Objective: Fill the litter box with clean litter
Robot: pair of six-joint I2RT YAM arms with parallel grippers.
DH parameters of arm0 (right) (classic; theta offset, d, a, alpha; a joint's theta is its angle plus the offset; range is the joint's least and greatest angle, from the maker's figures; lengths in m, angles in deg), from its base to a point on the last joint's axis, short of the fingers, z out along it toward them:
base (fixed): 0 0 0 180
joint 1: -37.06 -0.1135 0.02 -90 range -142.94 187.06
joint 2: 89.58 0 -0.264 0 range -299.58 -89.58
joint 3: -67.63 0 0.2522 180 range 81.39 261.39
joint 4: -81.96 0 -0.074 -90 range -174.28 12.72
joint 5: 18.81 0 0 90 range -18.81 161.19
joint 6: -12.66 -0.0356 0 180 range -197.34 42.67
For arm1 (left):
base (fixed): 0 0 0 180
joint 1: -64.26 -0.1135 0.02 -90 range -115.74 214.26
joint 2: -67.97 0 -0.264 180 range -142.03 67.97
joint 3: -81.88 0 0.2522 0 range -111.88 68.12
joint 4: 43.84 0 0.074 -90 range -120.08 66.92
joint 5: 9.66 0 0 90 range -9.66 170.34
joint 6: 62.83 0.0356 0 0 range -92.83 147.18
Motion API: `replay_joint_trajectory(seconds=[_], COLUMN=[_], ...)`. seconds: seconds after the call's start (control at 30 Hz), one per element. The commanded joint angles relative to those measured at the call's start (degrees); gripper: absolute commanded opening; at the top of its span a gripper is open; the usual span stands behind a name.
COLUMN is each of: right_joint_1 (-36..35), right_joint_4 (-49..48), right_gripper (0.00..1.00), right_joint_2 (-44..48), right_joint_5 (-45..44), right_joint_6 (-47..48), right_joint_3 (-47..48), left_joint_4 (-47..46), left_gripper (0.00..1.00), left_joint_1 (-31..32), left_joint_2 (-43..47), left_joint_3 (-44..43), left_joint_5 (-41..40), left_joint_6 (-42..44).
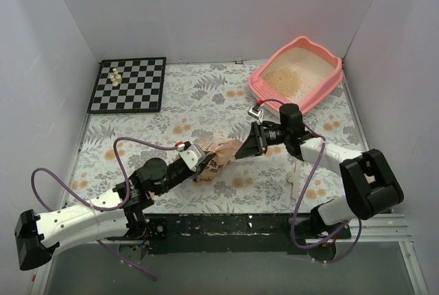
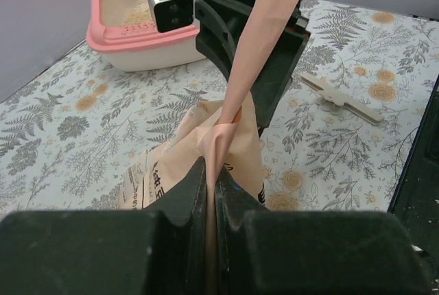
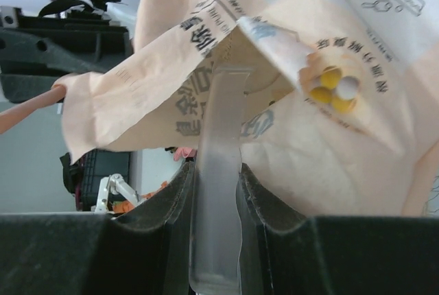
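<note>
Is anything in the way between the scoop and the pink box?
Nothing visible. Only bare flowered tablecloth lies between the right gripper, holding the clear scoop, and the litter box. The chessboard sits far off left.

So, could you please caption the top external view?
Left gripper pinches the peach litter bag, right gripper at its mouth; litter box beyond holds litter.

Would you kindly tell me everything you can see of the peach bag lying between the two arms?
The bag is thin, crinkled peach film printed with dark characters and a small picture of yellow and white balls. It rests slumped and creased on the floral table, between the arms. The left gripper is shut on one edge, with a strip of it stretched taut. The right gripper grips a clear plastic strip that runs up under a fold.
</note>
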Motion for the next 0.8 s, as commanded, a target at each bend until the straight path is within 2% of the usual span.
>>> replay_joint_trajectory(seconds=[0.0, 0.13, 0.3, 0.43, 0.63, 0.77], right_joint_1=[2.0, 6.2, 14.0, 15.9, 18.8, 20.3], right_joint_4=[-8.8, -6.7, 1.7, 5.1, 5.8, 1.9], right_gripper=[0.01, 0.01, 0.01, 0.01, 0.01, 0.01], right_joint_2=[6.5, 10.6, 14.9, 17.4, 20.5, 25.3], right_joint_5=[5.8, 6.9, 9.0, 7.2, 6.0, 4.7], right_joint_6=[-3.6, -3.1, 2.2, 3.8, 1.8, -3.7], right_joint_3=[-2.1, -4.9, -8.3, -10.9, -15.5, -20.4], left_joint_4=[-2.8, -3.7, -5.9, -7.9, -9.3, -10.5], left_gripper=[0.0, 0.0, 0.0, 0.0, 0.0, 0.0], left_joint_1=[0.4, 0.4, 0.4, 0.4, 0.4, 0.4], left_joint_2=[-1.4, -4.2, -7.9, -9.9, -11.7, -12.6], left_joint_3=[-1.2, -2.2, -3.5, -4.3, -5.3, -5.3], left_joint_5=[4.7, 5.9, 7.7, 7.9, 7.9, 7.7], left_joint_6=[1.1, 1.4, 0.6, -0.1, -0.4, 0.0])
